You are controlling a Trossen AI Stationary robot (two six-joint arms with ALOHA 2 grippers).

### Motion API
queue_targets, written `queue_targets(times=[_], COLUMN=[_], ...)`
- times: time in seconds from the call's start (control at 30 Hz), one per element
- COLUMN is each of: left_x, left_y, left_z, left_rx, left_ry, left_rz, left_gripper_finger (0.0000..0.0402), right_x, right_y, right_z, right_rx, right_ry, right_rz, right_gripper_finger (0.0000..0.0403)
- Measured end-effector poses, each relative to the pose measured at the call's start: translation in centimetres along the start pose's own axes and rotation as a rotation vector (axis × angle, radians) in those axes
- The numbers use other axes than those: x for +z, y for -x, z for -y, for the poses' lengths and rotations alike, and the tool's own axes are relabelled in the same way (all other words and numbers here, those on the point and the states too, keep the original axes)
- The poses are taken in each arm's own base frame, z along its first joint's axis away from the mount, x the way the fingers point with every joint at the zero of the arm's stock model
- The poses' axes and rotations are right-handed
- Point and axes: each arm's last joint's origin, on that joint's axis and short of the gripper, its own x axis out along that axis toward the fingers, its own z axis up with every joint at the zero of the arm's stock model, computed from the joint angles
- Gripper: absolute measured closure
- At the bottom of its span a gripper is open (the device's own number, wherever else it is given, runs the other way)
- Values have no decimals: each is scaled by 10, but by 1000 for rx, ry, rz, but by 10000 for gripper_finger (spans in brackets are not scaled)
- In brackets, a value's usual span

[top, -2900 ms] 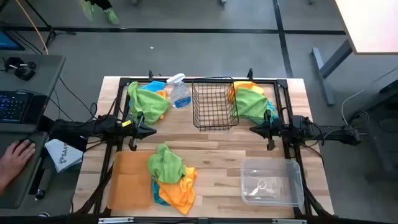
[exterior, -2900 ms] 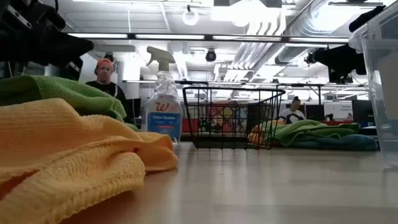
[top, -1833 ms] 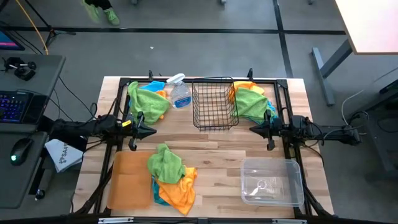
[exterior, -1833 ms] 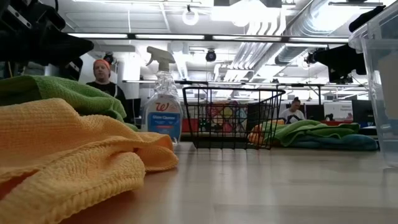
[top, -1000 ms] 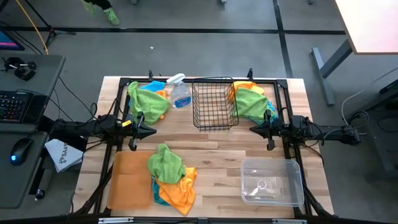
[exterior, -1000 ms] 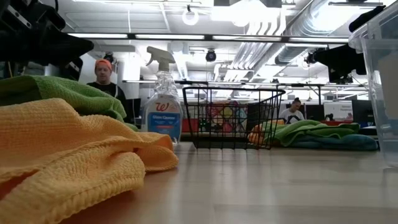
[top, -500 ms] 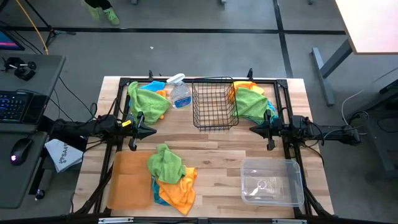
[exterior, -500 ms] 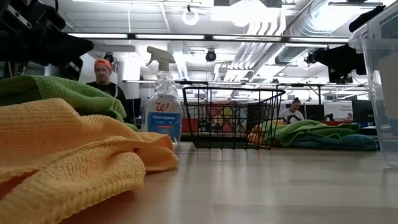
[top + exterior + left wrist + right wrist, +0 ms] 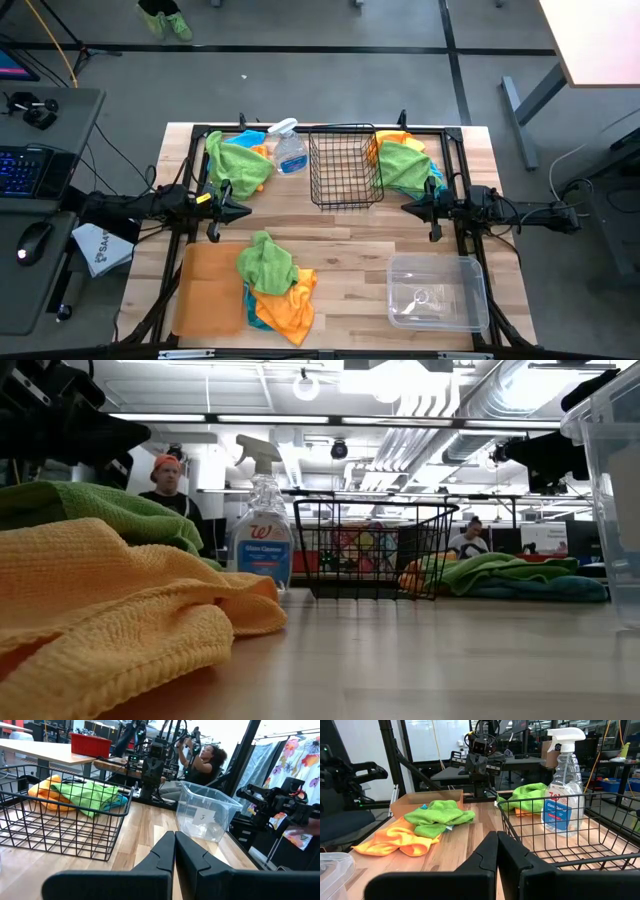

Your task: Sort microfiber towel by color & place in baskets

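Observation:
Microfiber towels lie in three mixed heaps of lime green, orange and turquoise: a near heap [image 9: 272,285] on the table beside the flat orange-brown tray [image 9: 205,292], a far-left heap [image 9: 238,160] and a far-right heap [image 9: 405,160]. The black wire basket [image 9: 345,168] stands between the far heaps. The clear plastic bin [image 9: 436,292] sits near right. My left gripper [image 9: 240,211] hovers shut at mid-left, my right gripper [image 9: 408,208] shut at mid-right, both above the table with their tips pointing toward each other. Neither touches a cloth.
A clear spray bottle with a blue label [image 9: 290,148] stands left of the wire basket, next to the far-left heap. Bare wood lies between the two grippers and in front of the basket. A black frame runs along the far edge. People show in the room beyond the table.

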Motion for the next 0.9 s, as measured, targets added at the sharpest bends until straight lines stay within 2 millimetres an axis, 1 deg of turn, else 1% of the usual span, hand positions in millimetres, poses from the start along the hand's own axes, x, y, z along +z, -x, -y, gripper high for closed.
queue_targets(times=[0.17, 0.23, 0.27, 0.3, 0.37, 0.4, 0.43, 0.47, 0.53, 0.6, 0.63, 0.73, 0.8, 0.9], left_x=[0, 0, 0, 0, 0, 0, 0, 0, 0, 0, 0, 0, 0, 0], left_y=[0, 0, 0, 0, 0, 0, 0, 0, 0, 0, 0, 0, 0, 0], left_z=[0, 0, 0, 0, 0, 0, 0, 0, 0, 0, 0, 0, 0, 0], left_rx=[0, 0, 0, 0, 0, 0, 0, -1, 0, 0, 0, 0, 0, 0], left_ry=[0, 0, 0, 0, 0, 0, 0, 0, 0, 0, 0, 0, 0, 0], left_rz=[0, 0, 0, 0, 0, 0, 0, 0, -1, -1, -1, 0, -1, -1], left_gripper_finger=[402, 401, 401, 401, 401, 401, 401, 401, 401, 401, 401, 402, 402, 402], right_x=[0, 5, 12, 22, 45, 54, 60, 64, 73, 89, 97, 119, 133, 140], right_y=[0, 0, 1, 2, 11, 17, 22, 25, 27, 24, 20, 8, 4, 0], right_z=[1, 1, 1, 1, 3, 5, 7, 9, 12, 14, 15, 23, 31, 44], right_rx=[-19, -42, -37, -32, -51, -75, -114, -162, -260, -340, -396, -610, -774, -1010], right_ry=[0, -30, -103, -201, -433, -563, -657, -690, -687, -681, -693, -716, -711, -722], right_rz=[6, 58, 128, 240, 517, 655, 766, 832, 876, 831, 770, 486, 287, -6], right_gripper_finger=[402, 402, 402, 402, 402, 402, 402, 402, 402, 402, 402, 402, 402, 399])
